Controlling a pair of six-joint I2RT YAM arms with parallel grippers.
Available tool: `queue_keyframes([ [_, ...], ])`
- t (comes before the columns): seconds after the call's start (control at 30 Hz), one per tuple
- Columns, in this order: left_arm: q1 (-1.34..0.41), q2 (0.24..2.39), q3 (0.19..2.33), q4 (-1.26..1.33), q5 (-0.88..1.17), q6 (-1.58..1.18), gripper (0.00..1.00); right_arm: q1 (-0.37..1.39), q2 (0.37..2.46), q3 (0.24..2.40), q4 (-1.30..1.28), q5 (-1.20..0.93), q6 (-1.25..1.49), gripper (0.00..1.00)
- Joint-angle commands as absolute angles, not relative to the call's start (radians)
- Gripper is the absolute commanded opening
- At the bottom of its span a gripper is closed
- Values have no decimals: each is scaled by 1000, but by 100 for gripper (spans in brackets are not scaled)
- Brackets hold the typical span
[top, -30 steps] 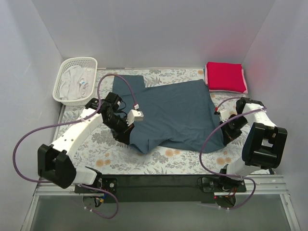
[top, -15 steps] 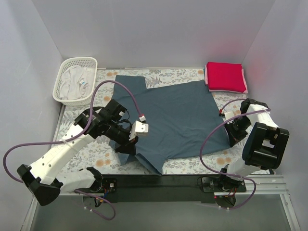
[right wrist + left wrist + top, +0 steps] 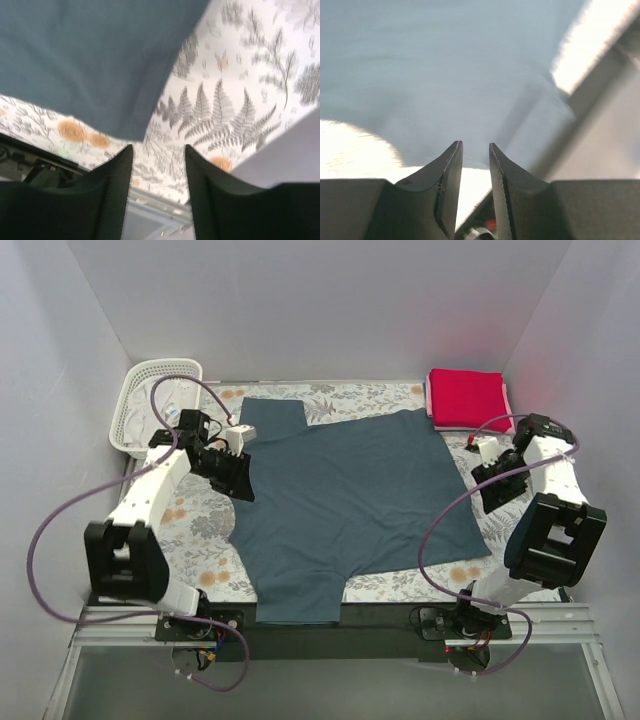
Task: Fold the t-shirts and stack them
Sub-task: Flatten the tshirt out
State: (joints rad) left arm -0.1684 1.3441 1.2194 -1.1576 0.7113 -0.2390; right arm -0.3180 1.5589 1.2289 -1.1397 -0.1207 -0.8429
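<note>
Camera overhead alone catches red t-shirt (image 3: 467, 398) beyond blue t-shirt (image 3: 350, 490)

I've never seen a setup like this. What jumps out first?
A dark slate blue cloth t-shirt lies spread flat across the middle of the floral-print cloth, flanked by the white left arm and right arm. In the far right corner a folded bright crimson red t-shirt sits on a pale pink one; a white plastic lattice basket stands far left.
</note>
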Motion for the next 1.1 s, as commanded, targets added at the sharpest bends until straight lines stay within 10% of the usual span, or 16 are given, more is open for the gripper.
queue_keyframes([
  [0.0, -100, 1543, 1168, -965, 583, -366, 27, -255, 1620, 1238, -1163, -245, -822, 45],
  [0.27, -71, 1712, 1059, -824, 419, -480, 22, -184, 1695, 1082, -1042, -230, -778, 30],
  [1.07, 112, 1827, 1268, -856, 253, -290, 21, 140, 1545, 970, -1088, -247, -755, 32],
])
